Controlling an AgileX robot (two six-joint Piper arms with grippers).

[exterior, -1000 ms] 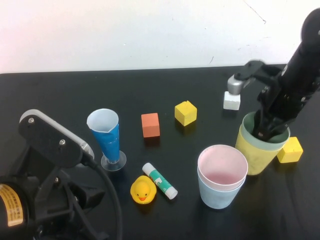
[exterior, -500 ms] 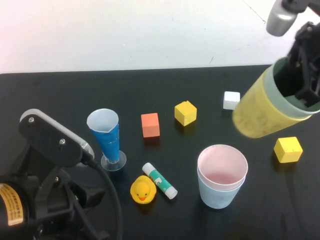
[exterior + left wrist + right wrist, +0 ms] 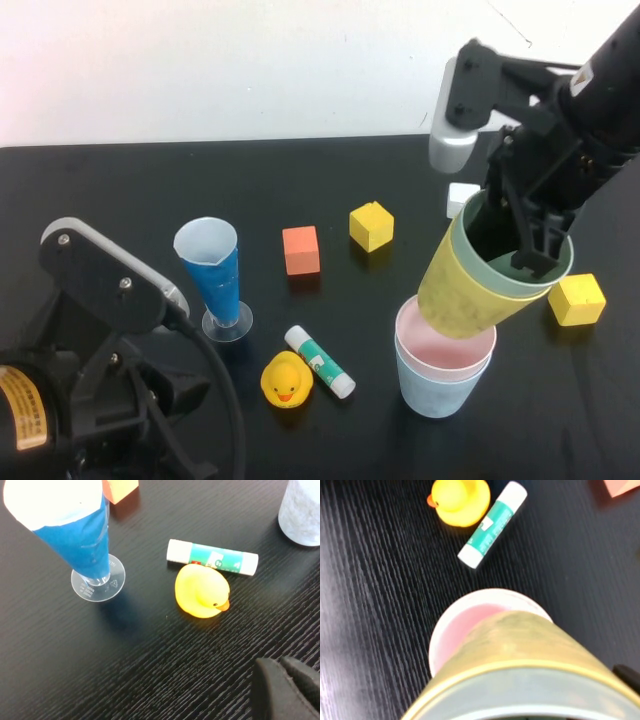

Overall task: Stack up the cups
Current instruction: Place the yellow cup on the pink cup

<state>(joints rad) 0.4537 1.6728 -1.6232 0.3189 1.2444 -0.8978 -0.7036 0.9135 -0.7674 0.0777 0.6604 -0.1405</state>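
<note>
At right of the high view, the right end effector grips the green cup nested in the yellow cup, tilted over the pink cup inside the blue cup to stack them, while the left end effector rests closed, lower left.

On my black table: blue cone glass, orange cube, two yellow cubes, white cube, glue stick, rubber duck, pink-in-blue cups.
</note>
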